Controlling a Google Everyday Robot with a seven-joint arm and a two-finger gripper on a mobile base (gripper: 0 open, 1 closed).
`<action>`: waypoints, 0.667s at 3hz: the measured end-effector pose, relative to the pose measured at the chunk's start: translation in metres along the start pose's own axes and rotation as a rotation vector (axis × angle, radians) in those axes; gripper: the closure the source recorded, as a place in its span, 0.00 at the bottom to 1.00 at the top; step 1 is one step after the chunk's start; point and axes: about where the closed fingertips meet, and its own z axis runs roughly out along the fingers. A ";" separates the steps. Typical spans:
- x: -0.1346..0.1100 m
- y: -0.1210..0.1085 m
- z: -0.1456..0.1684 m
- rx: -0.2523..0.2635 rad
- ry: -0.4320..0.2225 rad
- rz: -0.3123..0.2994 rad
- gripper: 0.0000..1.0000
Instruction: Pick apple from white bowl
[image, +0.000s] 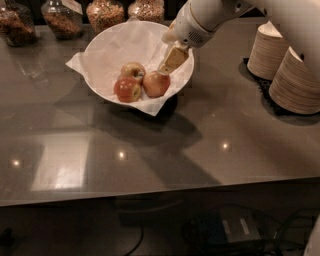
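Note:
The white bowl (107, 47), lined with crumpled white paper, stands on the dark counter at the back centre. Three apples lie in it. The pinkish-red apple (156, 84) with a pale orange blush is on the right. A darker red apple (127, 90) is to its left, and a red apple (132, 70) with yellowish patches lies behind them. My gripper (173, 60) reaches down from the upper right over the bowl's right side. Its tip is just above and behind the pinkish-red apple, very close to it or touching its top.
Two stacks of small cream disposable bowls (295, 70) stand on a black mat at the right. Glass jars of grains and snacks (105, 12) line the back edge. The counter's front edge (160, 192) runs across the lower part of the view.

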 end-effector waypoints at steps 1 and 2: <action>0.001 0.006 0.010 -0.026 -0.006 0.006 0.32; 0.001 0.016 0.024 -0.070 -0.018 0.018 0.31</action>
